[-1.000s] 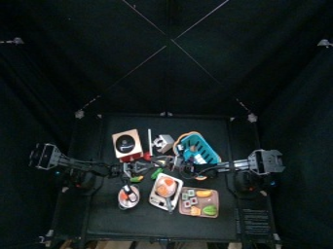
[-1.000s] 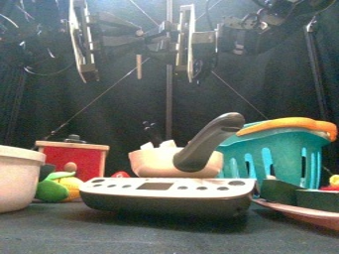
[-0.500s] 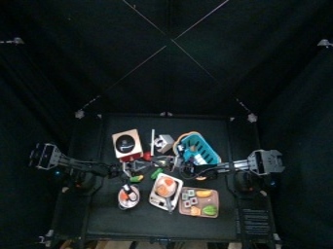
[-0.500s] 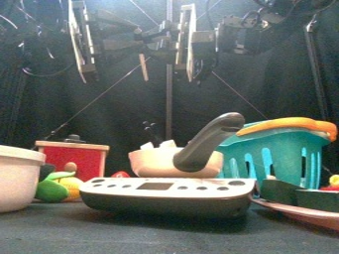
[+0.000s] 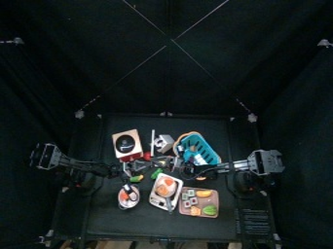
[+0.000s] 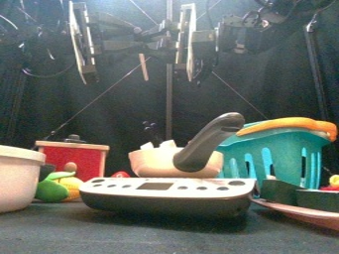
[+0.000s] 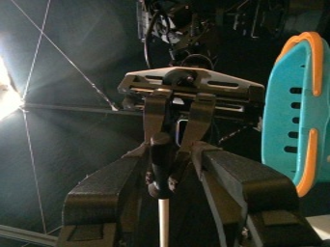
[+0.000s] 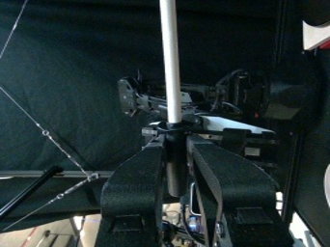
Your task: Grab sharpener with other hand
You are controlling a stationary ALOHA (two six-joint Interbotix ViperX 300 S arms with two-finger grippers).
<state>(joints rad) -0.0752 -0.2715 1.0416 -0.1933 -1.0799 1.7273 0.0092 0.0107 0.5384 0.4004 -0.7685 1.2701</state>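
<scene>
The sharpener [image 8: 168, 58] is a thin white rod with a dark lower part. It is held in the air between the two arms, above the cluttered table. My right gripper [image 8: 172, 145] is shut on its dark end. In the left wrist view the rod's dark end [image 7: 161, 207] runs between the jaws of my left gripper [image 7: 175, 169], which stand open well clear of it on both sides. That view looks straight at the right gripper [image 7: 180, 92]. In the front view the rod [image 6: 141, 66] hangs as a short pale stick between the two grippers, high above the objects.
On the table stand a teal basket [image 6: 279, 149], a red box [image 6: 73, 159], a white bowl [image 6: 162, 161] with a black handle leaning out, a grey scale [image 6: 166, 193], a pale dish [image 6: 16, 177] and a tray of toy food [image 5: 200, 202]. Black curtains surround the table.
In the front view the pale rod has shifted slightly to the right. Both arms stay almost where they were.
</scene>
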